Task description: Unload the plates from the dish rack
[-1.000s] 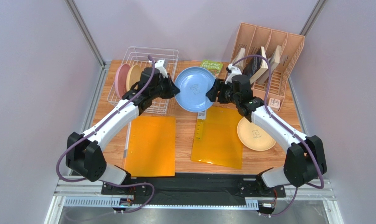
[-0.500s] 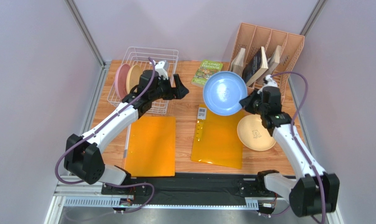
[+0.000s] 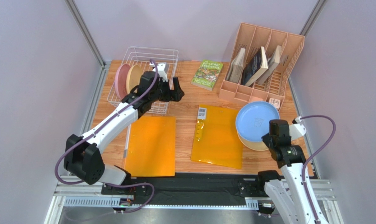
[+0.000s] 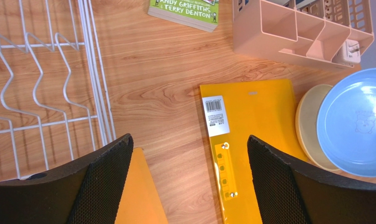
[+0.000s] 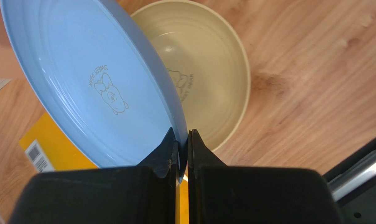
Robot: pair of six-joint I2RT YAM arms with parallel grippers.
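My right gripper [image 5: 182, 140] is shut on the near rim of the light blue plate [image 5: 91, 88], which hangs tilted just above a cream-yellow plate [image 5: 208, 84] lying on the table at the right. From above, the blue plate [image 3: 256, 120] covers most of that cream plate [image 3: 251, 144], with the right gripper [image 3: 269, 135] at its near edge. The left gripper [image 3: 177, 89] stands open and holds nothing, just right of the white wire dish rack [image 3: 153, 48]. A pink plate [image 3: 120, 79] and another cream plate [image 3: 133, 77] stand upright in the rack. The left wrist view shows the open left gripper [image 4: 189, 144] above bare wood beside the rack [image 4: 97, 84].
A peach slotted organizer [image 3: 264, 60] with books stands at the back right. A green book [image 3: 207, 73] lies flat beside it. Two orange folders [image 3: 151, 144] [image 3: 217, 135] lie on the wooden table in front of the arms.
The left gripper let go of the blue plate and opened, staying near the rack. The right arm carried the plate from the table's middle to the right, over the cream plate.
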